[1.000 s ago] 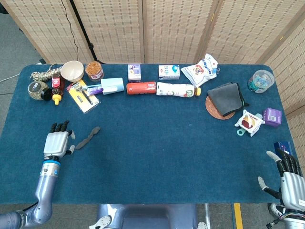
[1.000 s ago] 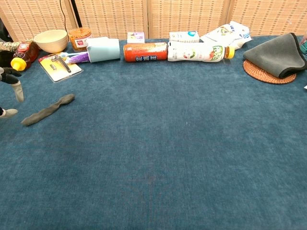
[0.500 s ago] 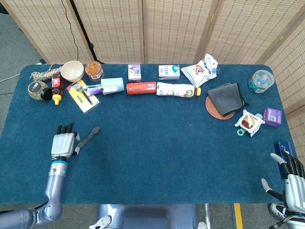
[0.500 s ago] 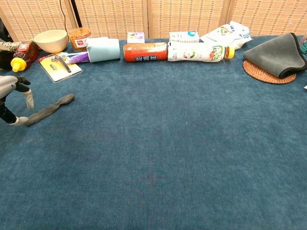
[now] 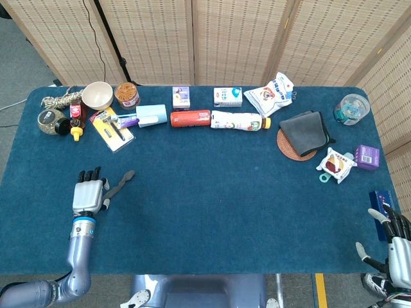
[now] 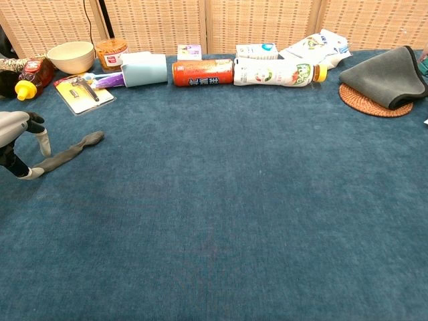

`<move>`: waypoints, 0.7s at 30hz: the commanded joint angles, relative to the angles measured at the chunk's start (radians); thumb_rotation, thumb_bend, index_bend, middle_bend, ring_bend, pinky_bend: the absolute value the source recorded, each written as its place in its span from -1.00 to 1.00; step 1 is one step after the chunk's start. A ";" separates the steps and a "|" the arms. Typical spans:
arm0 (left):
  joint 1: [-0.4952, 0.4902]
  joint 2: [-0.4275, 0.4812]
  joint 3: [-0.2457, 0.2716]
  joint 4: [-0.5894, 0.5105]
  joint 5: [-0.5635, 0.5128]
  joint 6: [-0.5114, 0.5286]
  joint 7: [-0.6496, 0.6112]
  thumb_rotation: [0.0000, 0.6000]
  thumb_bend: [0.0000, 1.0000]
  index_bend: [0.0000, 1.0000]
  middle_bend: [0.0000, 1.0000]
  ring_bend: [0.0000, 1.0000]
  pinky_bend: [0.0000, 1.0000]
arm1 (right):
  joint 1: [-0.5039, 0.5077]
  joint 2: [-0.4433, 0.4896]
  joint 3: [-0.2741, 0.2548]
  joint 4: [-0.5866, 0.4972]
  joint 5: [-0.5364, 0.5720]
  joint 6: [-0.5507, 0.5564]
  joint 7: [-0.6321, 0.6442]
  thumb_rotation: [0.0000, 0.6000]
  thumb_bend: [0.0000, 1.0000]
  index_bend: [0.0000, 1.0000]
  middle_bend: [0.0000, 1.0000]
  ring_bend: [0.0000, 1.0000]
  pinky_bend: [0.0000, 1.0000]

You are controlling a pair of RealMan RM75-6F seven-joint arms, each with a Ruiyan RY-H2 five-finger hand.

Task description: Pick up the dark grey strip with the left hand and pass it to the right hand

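Bright, even light — sharp, soft shadows

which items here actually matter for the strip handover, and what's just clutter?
Job:
dark grey strip
left hand, fingertips at the strip's near end, not lifted
right hand, at the table's far right edge, holding nothing

Clutter:
bowl
red can
white bottle
grey cloth on woven coaster

Head view: mounted high, looking steeply down on the whole tabletop (image 5: 205, 212), with the screen panels beyond. Chest view: mounted low and nearer, facing forward across the tabletop (image 6: 221, 227) at a shallow angle. Both share the left robot hand (image 5: 88, 192) (image 6: 17, 137), and the row of goods beyond it.
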 commanded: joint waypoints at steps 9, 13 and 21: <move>-0.006 -0.034 -0.013 0.029 -0.043 -0.009 0.001 1.00 -0.44 -0.12 -0.81 -0.82 -0.90 | -0.005 0.005 -0.007 0.004 -0.018 0.003 0.023 1.00 -0.38 -0.58 -0.83 -1.00 -1.00; -0.010 -0.038 -0.019 0.036 -0.059 -0.019 0.001 1.00 -0.44 -0.12 -0.81 -0.81 -0.90 | -0.005 0.005 -0.009 0.005 -0.018 -0.001 0.025 1.00 -0.39 -0.58 -0.83 -0.99 -1.00; -0.011 -0.044 -0.030 0.028 -0.046 -0.012 -0.028 1.00 -0.44 -0.12 -0.80 -0.80 -0.90 | -0.004 0.006 -0.008 0.004 -0.017 -0.007 0.026 1.00 -0.39 -0.58 -0.82 -0.98 -1.00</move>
